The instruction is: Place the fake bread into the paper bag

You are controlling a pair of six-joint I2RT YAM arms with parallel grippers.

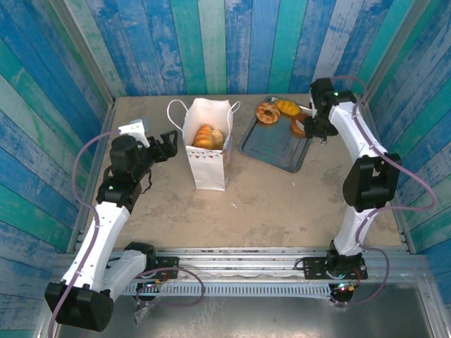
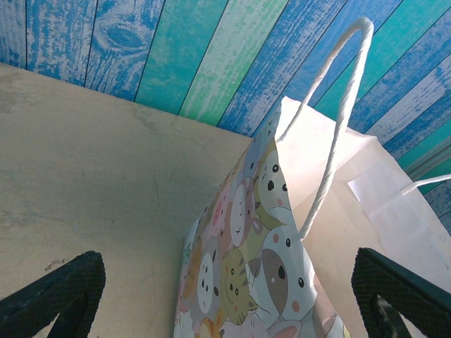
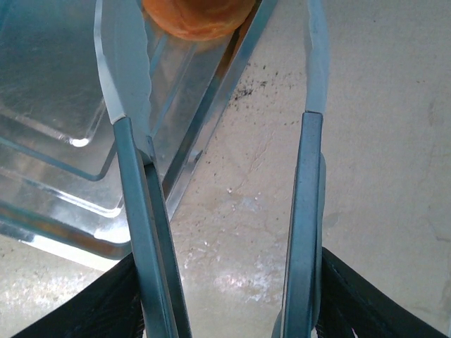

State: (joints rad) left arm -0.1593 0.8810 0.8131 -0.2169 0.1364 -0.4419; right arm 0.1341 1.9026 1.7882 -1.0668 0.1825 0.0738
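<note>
The paper bag (image 1: 209, 167) stands upright mid-table, with fake bread (image 1: 206, 136) showing in its open top. My left gripper (image 1: 169, 144) is open just left of the bag; in the left wrist view the bag's cartoon-animal side (image 2: 246, 239) lies between my spread fingers (image 2: 56, 296), untouched. Three more pieces of fake bread lie at the tray's far end: a ring (image 1: 268, 113), a yellow piece (image 1: 287, 107) and an orange-brown one (image 1: 299, 125). My right gripper (image 1: 313, 127) is part open, holding metal tongs (image 3: 137, 211), whose tips stand apart on either side of an orange piece (image 3: 194, 17).
The grey metal tray (image 1: 271, 148) lies right of the bag, with its rim (image 3: 204, 120) under the tongs. The bag's cord handles (image 2: 338, 120) loop up and out, one to each side. Blue-green plank walls close in the table on three sides.
</note>
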